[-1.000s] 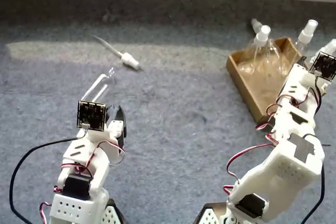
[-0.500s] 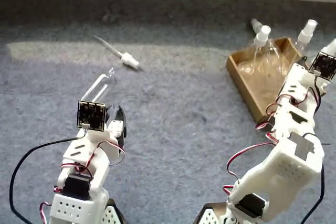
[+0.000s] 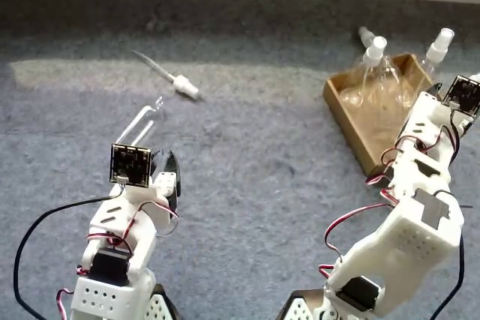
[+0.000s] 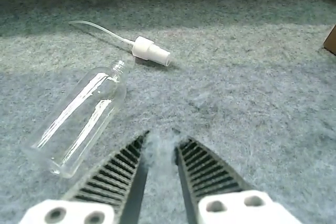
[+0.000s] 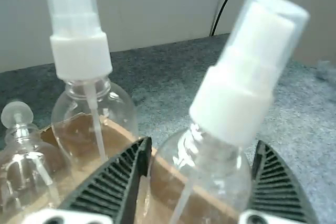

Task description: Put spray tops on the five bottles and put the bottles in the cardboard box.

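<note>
Grey carpet (image 3: 255,177) between bottle (image 3: 144,127) and cardboard box (image 3: 346,129)

A clear bottle (image 4: 81,116) with no top lay on its side on the grey carpet (image 3: 262,185). A white spray top (image 4: 151,52) with a thin tube lay just beside its neck. Well apart, a brown cardboard box (image 3: 346,127) held standing bottles (image 3: 373,50) with white tops. One leaning bottle (image 5: 210,171) tipped sideways.

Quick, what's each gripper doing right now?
Left gripper: open, empty.
Right gripper: opening around a capped bottle.
</note>
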